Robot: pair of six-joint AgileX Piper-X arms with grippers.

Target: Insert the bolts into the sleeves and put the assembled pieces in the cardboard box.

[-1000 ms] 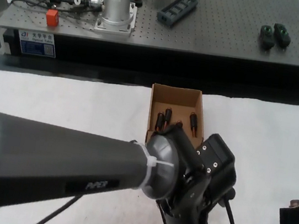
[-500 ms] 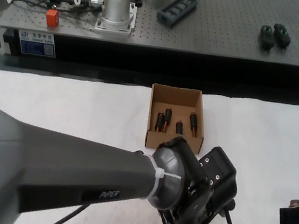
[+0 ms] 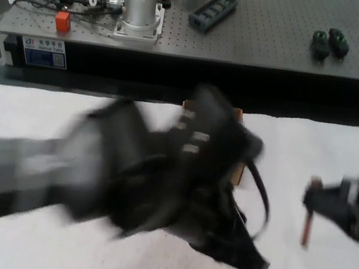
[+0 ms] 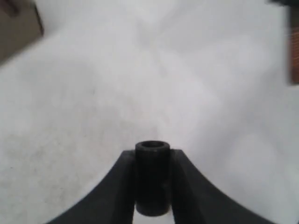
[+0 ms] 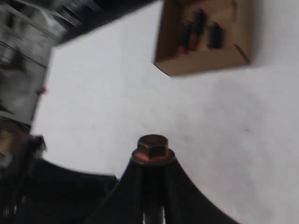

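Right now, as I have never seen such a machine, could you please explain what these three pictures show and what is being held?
This is a robot with two arms, each ending in a two-fingered hand. One picture looks down over the bench from behind the arms. The other two come from a camera on each wrist. The left hand holds a black sleeve, and the right hand holds a copper-coloured bolt. On the white cloth stands a cardboard box with several assembled pieces inside.

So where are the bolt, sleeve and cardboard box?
bolt [image 5: 152,148], right wrist view, hex head.
sleeve [image 4: 152,179], left wrist view, side wall.
cardboard box [image 5: 205,60], right wrist view, outer wall.
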